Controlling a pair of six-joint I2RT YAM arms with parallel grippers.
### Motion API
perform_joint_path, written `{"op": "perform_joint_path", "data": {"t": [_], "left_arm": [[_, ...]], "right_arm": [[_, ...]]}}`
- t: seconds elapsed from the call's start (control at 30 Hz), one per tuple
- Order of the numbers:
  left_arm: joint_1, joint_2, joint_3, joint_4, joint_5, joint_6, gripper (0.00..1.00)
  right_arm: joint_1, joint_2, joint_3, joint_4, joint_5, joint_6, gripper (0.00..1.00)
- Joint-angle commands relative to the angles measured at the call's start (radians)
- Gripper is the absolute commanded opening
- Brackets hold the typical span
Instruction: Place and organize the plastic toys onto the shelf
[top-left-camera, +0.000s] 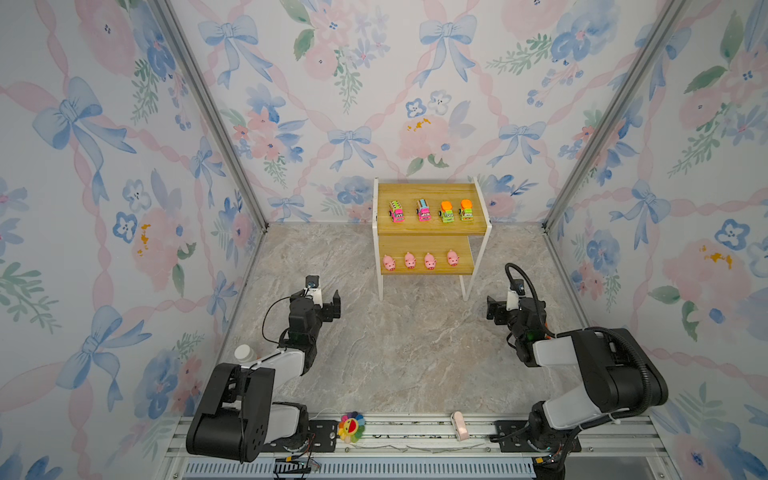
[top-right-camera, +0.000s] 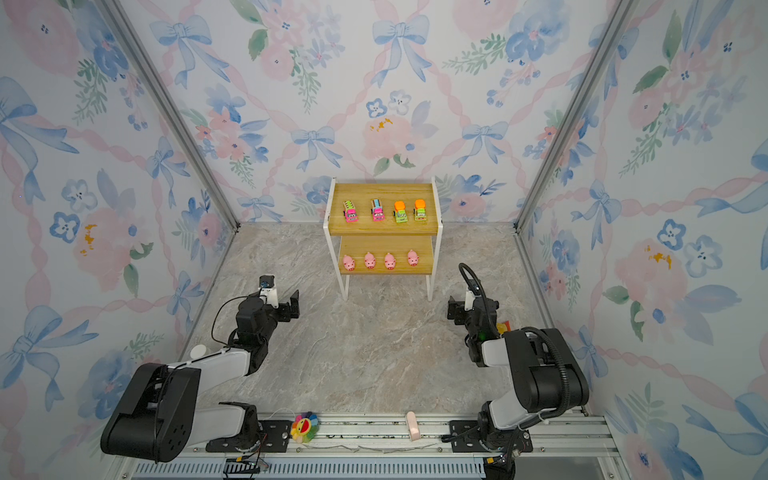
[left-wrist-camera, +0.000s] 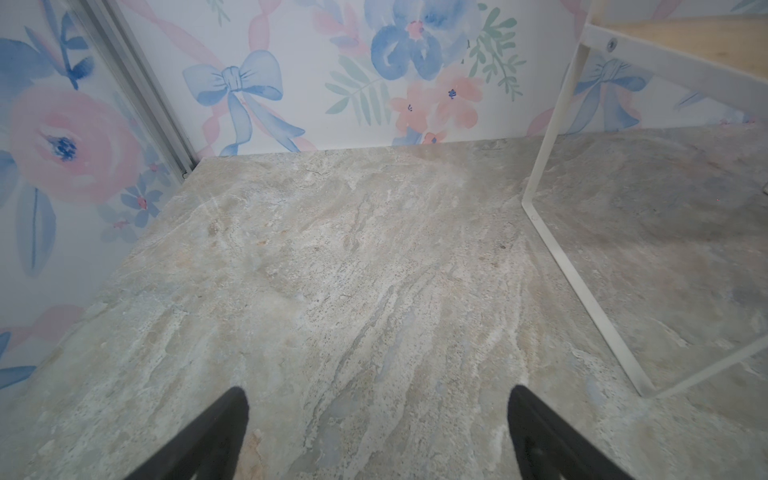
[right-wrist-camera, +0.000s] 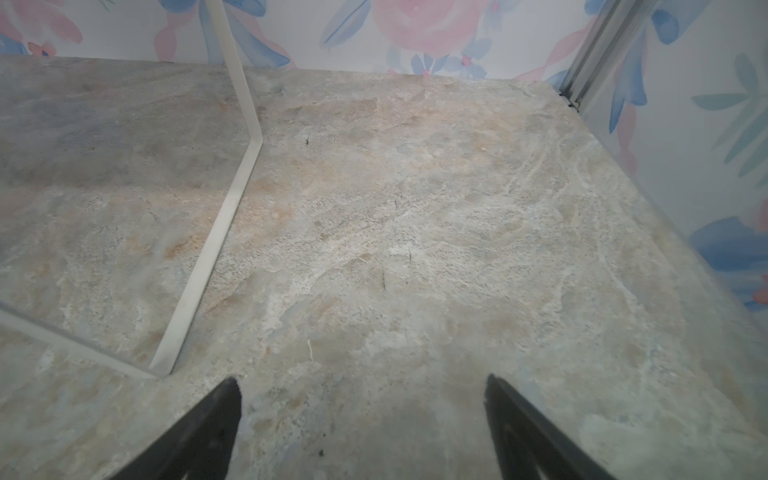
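plastic toys (top-left-camera: 423, 210) on shelf (top-left-camera: 432, 227), near back wall (top-left-camera: 374, 104)

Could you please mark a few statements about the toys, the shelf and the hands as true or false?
1. The four small pink plastic pigs stand on the lower board of the two-tier wooden shelf with a white metal frame. True.
2. The two green plastic trucks with orange tops share that lower board. False: they stand on the upper board.
3. The left hand is open and empty. True.
4. The right hand grips a pig. False: it is open and empty.
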Motion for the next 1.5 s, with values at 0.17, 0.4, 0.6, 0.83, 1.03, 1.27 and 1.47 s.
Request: {"op": "perform_joint_path", "data": {"t": [0.17, 0.4, 0.6, 0.83, 1.03, 1.27, 1.47], "left_arm": [[0.014, 0.048, -0.005, 0.101, 0.056, 0.015, 0.98], [0.039, 0.059, -0.020, 0.164, 0.075, 0.054, 0.98], [0.066, 0.197, -0.038, 0.336, 0.066, 0.052, 0.98], [0.114, 0.246, -0.040, 0.394, 0.099, 0.003, 0.98], [0.112, 0.242, -0.044, 0.394, 0.096, 0.006, 0.98], [0.112, 0.242, -0.044, 0.394, 0.095, 0.005, 0.98], [0.112, 0.242, -0.043, 0.394, 0.096, 0.005, 0.98]], "right_arm": [[-0.033, 0.000, 0.067, -0.008, 0.007, 0.020, 0.97], [-0.033, 0.000, 0.068, -0.011, 0.007, 0.020, 1.00], [-0.034, 0.000, 0.068, -0.012, 0.008, 0.020, 1.00], [-0.034, 0.000, 0.067, -0.012, 0.007, 0.022, 0.97], [-0.028, 0.000, 0.068, -0.012, 0.020, 0.018, 0.97], [-0.018, 0.000, 0.067, -0.009, 0.039, 0.011, 0.97], [-0.018, 0.000, 0.068, -0.010, 0.036, 0.011, 0.97]]}}
